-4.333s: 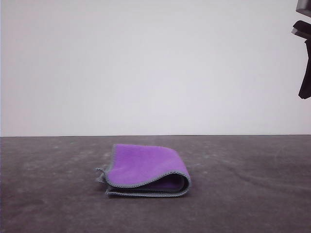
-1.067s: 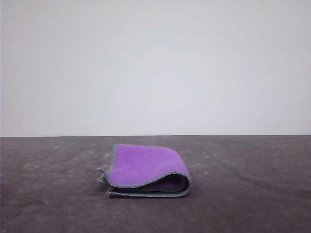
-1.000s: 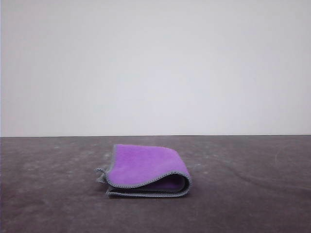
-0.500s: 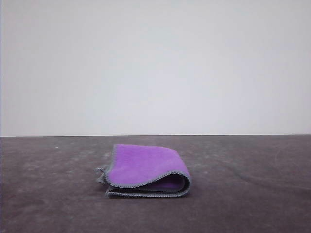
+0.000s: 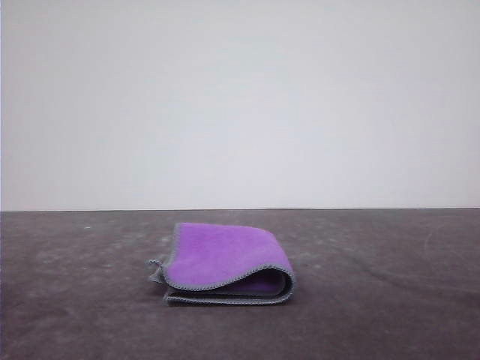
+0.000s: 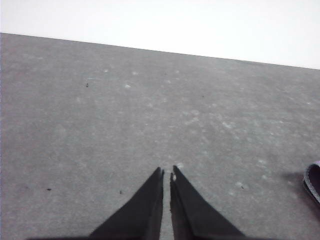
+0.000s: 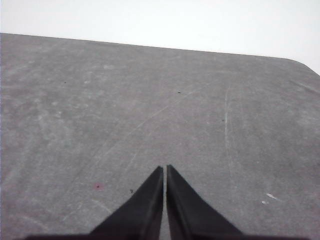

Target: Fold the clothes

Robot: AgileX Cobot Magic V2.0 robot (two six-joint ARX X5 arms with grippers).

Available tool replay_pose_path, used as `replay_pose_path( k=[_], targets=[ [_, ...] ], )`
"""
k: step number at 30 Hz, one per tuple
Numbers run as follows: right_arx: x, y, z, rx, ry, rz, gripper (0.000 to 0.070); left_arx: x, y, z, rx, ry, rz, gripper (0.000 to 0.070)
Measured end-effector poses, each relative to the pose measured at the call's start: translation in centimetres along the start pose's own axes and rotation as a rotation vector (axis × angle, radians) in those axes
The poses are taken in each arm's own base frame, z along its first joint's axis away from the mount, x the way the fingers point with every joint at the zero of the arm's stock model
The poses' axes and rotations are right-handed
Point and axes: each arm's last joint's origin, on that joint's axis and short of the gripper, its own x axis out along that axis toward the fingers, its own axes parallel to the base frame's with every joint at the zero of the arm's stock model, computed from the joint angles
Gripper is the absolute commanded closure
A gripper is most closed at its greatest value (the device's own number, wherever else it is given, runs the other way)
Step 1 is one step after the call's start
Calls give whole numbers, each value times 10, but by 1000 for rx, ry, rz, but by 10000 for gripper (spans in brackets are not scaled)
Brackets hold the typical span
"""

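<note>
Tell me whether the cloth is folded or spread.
Folded: the cloth lies doubled on the table, purple face up, stitched edges stacked at the front.

- The left gripper (image 6: 166, 172) hangs over the bare grey table (image 6: 125, 115), its 2 black fingers (image 6: 145, 210) nearly together.
- A sliver of the cloth (image 6: 313, 184), grey-edged, lies well apart.

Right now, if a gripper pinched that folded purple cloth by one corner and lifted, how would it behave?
The cloth would probably go floppy and unfold: its top layer already bows up loosely. It looks thin and light. Its fuzzy face probably grips rather than slips.
</note>
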Motion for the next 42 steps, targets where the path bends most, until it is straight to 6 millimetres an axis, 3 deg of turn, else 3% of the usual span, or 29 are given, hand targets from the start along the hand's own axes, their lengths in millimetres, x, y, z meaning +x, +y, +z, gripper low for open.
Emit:
replay_pose_path(
  k=[42],
  targets=[
    [0,0,0,0,0,0,694,0,0,0,0,0,0,683]
  ],
)
